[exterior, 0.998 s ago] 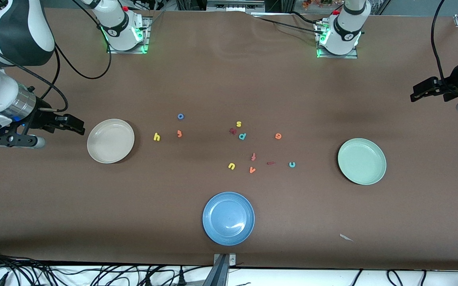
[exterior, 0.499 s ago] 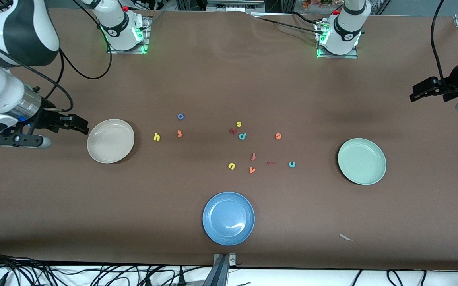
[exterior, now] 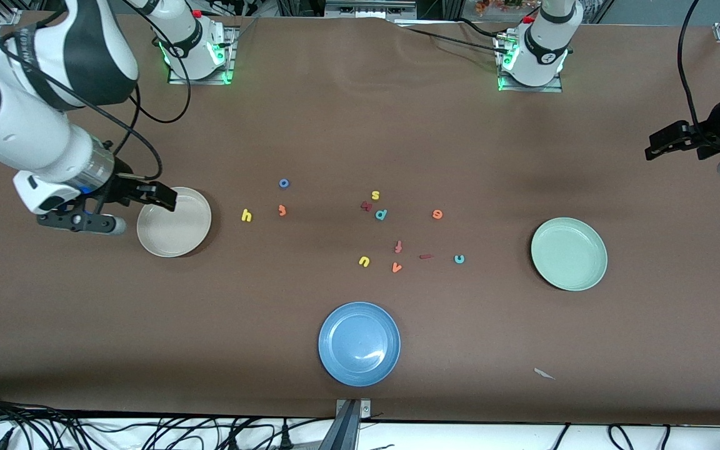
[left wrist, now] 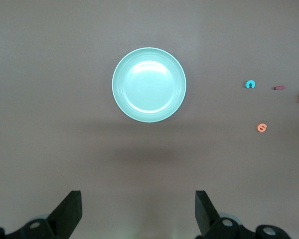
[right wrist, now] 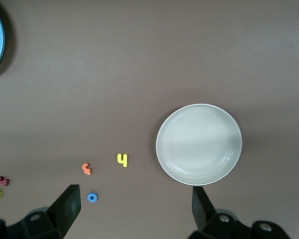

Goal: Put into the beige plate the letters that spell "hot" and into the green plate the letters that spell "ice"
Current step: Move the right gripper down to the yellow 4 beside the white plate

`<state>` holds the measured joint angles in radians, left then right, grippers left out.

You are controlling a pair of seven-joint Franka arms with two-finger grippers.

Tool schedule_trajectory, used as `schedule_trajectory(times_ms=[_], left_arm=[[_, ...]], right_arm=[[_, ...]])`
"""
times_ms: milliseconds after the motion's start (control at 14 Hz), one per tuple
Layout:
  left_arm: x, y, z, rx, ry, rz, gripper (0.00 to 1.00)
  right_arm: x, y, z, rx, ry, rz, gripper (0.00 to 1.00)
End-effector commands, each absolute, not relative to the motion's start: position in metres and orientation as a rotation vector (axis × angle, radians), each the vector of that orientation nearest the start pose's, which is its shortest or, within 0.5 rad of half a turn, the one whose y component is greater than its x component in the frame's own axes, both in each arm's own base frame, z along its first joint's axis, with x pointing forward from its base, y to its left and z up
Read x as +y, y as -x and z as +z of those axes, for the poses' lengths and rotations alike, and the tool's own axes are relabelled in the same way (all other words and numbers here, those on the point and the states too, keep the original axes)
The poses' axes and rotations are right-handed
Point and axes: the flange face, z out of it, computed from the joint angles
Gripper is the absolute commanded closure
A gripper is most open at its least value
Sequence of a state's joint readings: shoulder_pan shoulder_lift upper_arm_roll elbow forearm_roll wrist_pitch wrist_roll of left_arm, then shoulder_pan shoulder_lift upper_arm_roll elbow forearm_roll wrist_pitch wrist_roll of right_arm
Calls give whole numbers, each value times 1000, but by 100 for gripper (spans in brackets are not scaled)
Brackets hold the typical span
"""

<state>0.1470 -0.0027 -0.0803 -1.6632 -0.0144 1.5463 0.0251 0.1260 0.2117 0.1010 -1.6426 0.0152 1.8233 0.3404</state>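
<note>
Nothing has been sorted yet: the beige plate [exterior: 174, 222] near the right arm's end of the table and the green plate [exterior: 569, 254] near the left arm's end are both bare. The right gripper [exterior: 161, 197] hangs over the beige plate's rim with its jaws spread wide and nothing between them. The left gripper [exterior: 659, 144] waits by the table edge at its own end, equally wide open and empty.

The step in hand looks like the reach for a first "hot" letter. The yellow h [exterior: 247, 215] lies closest to the beige plate, with the orange t [exterior: 282, 210] just past it and the blue o [exterior: 284, 183] farther from the front camera. The letters are small and flat, so the gripper should drop straight over one letter, fingers straddling it, and close low against the table.

The dark red i [exterior: 425, 256], teal c [exterior: 459, 259] and orange e [exterior: 437, 214] lie toward the green plate among distractors.

The front view alone shows both arms and all three plates. The right wrist view shows the h [right wrist: 122, 160] standing apart from the t [right wrist: 86, 169], and the left wrist view shows open table around the c [left wrist: 249, 84].
</note>
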Motion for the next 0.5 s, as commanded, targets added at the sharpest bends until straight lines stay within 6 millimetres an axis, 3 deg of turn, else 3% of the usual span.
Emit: schedule_trajectory(times_ms=[0,143,356,428], left_arm=[[35,-545,589,-37,3166,158,0],[36,-545,588,-40,3164,163,0],[35,-546,588,-37,3164,161,0],[35,-546,588,-37,3164,161,0]], right_arm=[[164,-608,465,181,3125,87,1],[177,-610,443,153,3131,130,1],[183,-609,428,139,3137,167,1],[186,-608,414,131,3142,195,1]])
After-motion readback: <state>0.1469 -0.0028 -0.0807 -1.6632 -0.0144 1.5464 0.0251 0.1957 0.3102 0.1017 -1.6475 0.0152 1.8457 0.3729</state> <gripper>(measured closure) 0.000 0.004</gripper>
